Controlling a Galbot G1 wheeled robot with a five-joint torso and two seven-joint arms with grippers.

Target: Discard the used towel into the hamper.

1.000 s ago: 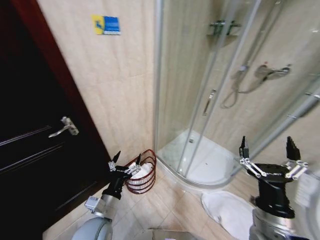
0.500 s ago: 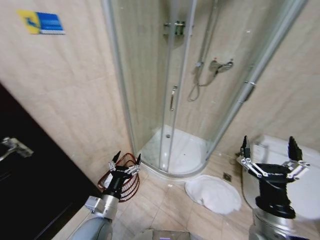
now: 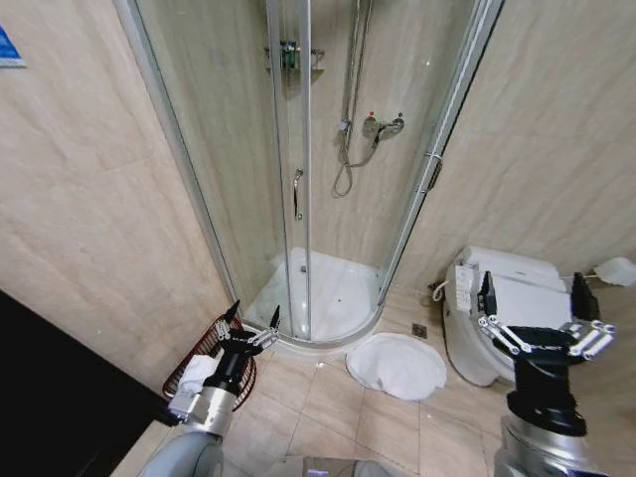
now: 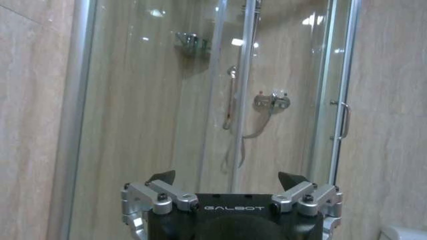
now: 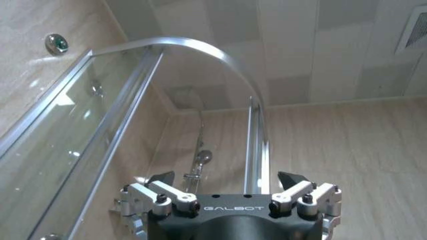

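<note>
The hamper [image 3: 202, 356], a dark reddish wire basket, stands on the floor by the left wall, beside the shower's corner, with something white [image 3: 199, 372] inside it. A white towel [image 3: 396, 365] lies in a rumpled round heap on the tiles in front of the shower, left of the toilet. My left gripper [image 3: 255, 310] is held up open and empty, just right of the hamper's rim. On the right, my right gripper [image 3: 533, 281] is raised open and empty in front of the toilet. The left wrist view has the left gripper [image 4: 227, 177] facing the shower glass. The right gripper [image 5: 227, 177] points towards the ceiling.
A curved glass shower cabin [image 3: 298, 189] with a white tray fills the middle. A white toilet [image 3: 497, 298] stands at the right wall. A dark door edge [image 3: 40, 378] is at the lower left. Tiled floor [image 3: 328, 407] lies open between hamper and towel.
The whole head view has swung to the right: the door and the blue sign slid towards the left edge, and the toilet came more fully into sight. Both arms keep the same raised, open pose.
</note>
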